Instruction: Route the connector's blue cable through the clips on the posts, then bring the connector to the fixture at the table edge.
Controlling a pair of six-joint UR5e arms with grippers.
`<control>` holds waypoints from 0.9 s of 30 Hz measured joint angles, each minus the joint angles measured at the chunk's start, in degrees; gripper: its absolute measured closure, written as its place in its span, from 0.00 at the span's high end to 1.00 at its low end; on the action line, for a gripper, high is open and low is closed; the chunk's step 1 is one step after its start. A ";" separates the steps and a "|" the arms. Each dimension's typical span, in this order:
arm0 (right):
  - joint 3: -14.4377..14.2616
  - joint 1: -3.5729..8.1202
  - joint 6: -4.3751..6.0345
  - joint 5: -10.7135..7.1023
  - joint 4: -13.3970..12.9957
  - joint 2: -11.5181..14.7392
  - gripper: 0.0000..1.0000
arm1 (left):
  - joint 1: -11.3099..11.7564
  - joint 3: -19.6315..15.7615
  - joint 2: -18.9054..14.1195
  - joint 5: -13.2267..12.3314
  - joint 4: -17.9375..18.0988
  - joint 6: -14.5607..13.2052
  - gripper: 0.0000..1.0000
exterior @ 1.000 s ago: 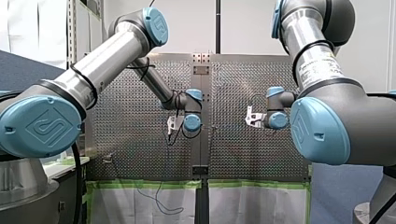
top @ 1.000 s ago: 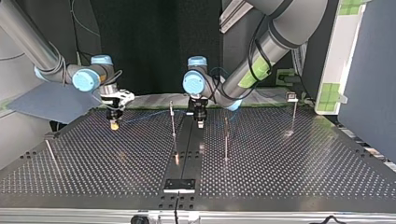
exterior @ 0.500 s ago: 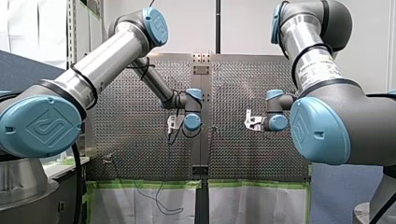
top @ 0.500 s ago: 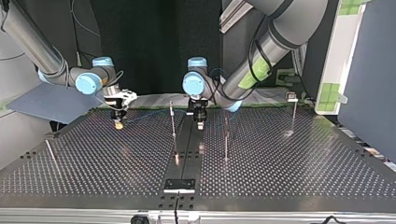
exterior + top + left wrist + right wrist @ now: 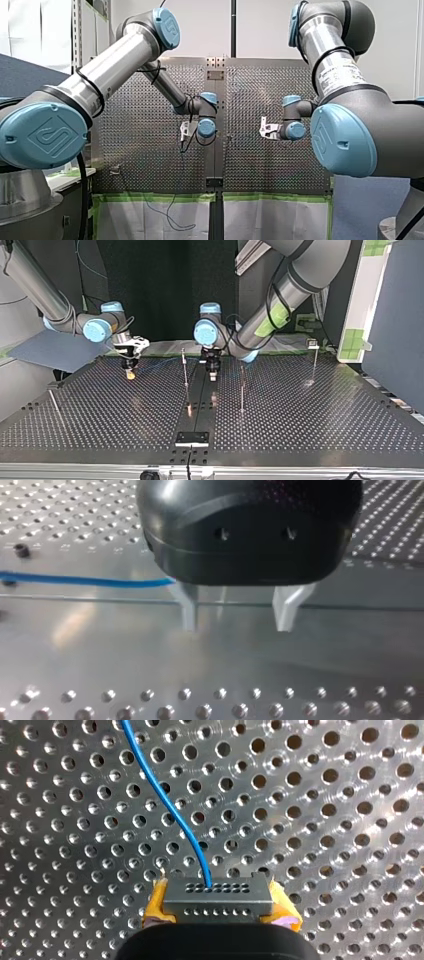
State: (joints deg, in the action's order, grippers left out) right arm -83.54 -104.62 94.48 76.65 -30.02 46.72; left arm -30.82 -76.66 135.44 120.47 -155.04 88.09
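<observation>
Yellow pads (image 5: 156, 905) show on my right gripper (image 5: 220, 914), whose jaws clamp the grey connector (image 5: 218, 892). Its blue cable (image 5: 170, 805) runs away over the perforated surface (image 5: 325, 820). My left gripper (image 5: 236, 621) hangs with jaws parted, holding nothing, the cable just beside one finger. Routing looks barely begun: next, the cable needs guiding to the nearest post (image 5: 185, 371). The top view shows the posts and the edge fixture (image 5: 192, 438).

The metal table (image 5: 326, 800) looks shiny, the cable (image 5: 170, 807) glossy, the connector (image 5: 218, 898) matt.

Pale wall (image 5: 260, 25), black backdrop (image 5: 160, 280)
</observation>
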 joint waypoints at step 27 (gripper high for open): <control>-0.01 -0.28 -0.07 0.08 0.98 0.00 0.00 | -5.55 -4.70 -5.05 1.49 -3.88 -4.01 0.98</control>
State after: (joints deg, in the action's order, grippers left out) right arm -83.55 -104.90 94.41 76.73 -29.04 46.73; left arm -36.38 -81.36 130.38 121.96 -158.92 84.08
